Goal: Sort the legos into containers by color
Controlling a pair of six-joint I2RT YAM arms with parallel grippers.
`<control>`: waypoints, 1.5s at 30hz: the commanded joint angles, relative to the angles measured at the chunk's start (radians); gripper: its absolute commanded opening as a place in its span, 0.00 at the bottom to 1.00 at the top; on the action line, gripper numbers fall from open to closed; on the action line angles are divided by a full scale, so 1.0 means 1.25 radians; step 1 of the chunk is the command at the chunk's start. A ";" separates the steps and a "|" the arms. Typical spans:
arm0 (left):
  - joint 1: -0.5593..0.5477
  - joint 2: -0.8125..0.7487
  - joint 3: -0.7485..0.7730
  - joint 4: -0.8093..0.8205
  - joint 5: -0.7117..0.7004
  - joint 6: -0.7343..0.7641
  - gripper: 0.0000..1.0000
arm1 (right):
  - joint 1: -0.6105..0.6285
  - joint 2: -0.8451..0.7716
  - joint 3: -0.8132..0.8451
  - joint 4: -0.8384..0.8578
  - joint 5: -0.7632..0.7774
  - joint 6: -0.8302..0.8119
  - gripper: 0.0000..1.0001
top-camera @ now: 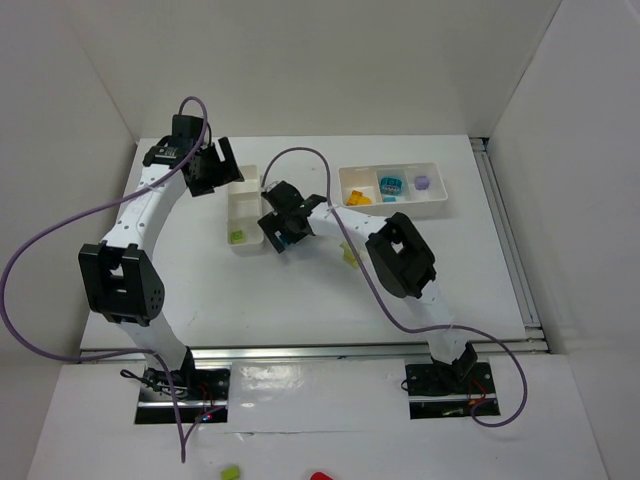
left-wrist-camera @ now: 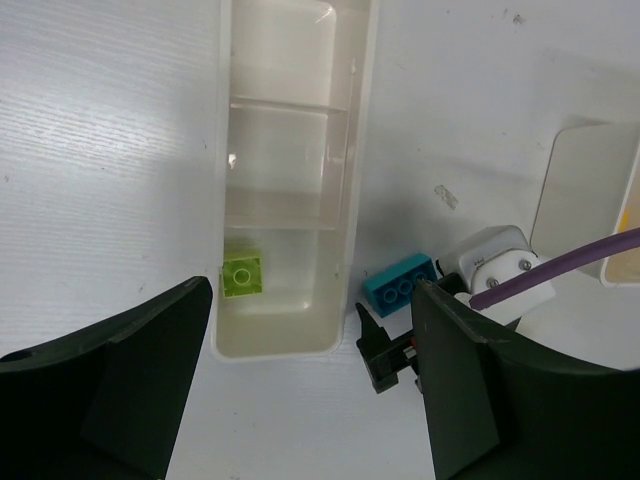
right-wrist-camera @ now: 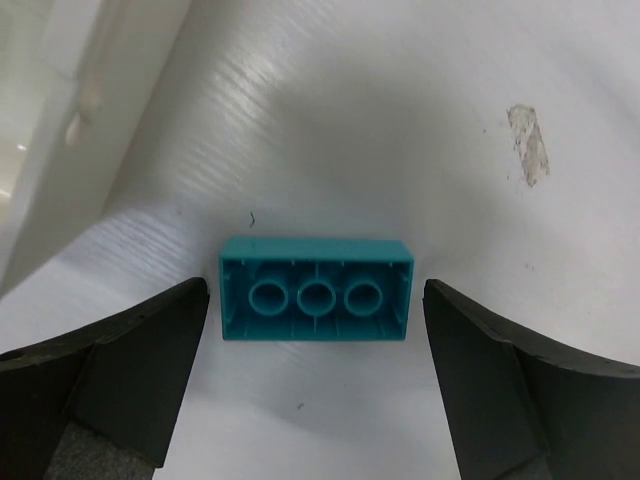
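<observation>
A teal lego (right-wrist-camera: 316, 262) lies hollow side up on the white table, between the open fingers of my right gripper (right-wrist-camera: 316, 310), which do not touch it. It lies just right of the narrow tray (left-wrist-camera: 290, 130), where the left wrist view also shows the teal lego (left-wrist-camera: 400, 285). One lime lego (left-wrist-camera: 243, 275) sits in that tray's near compartment. My left gripper (left-wrist-camera: 315, 385) hangs open and empty above the tray's far end. From above, the right gripper (top-camera: 283, 232) hides the teal brick, and the left gripper (top-camera: 215, 165) is by the narrow tray (top-camera: 243, 200).
The wide tray (top-camera: 436, 200) at the back right holds yellow-orange (top-camera: 359, 197), teal (top-camera: 390, 184) and purple (top-camera: 422, 183) bricks in separate compartments. A yellow-green brick (top-camera: 350, 256) lies on the table, partly under the right arm. Purple cables loop around both arms.
</observation>
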 commanded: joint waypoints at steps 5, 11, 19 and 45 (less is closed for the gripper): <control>0.002 -0.027 -0.008 0.013 0.010 -0.016 0.90 | -0.011 0.018 0.032 0.053 0.017 0.016 0.71; 0.002 -0.019 -0.008 0.013 0.019 -0.016 0.90 | -0.021 -0.107 -0.008 0.062 0.103 0.032 0.48; -0.042 0.006 0.001 0.041 0.087 0.058 0.88 | -0.190 -0.299 -0.114 0.092 0.233 0.171 0.48; -0.226 0.196 0.227 -0.100 0.036 0.149 0.92 | -0.354 -0.394 -0.183 0.032 0.189 0.167 0.78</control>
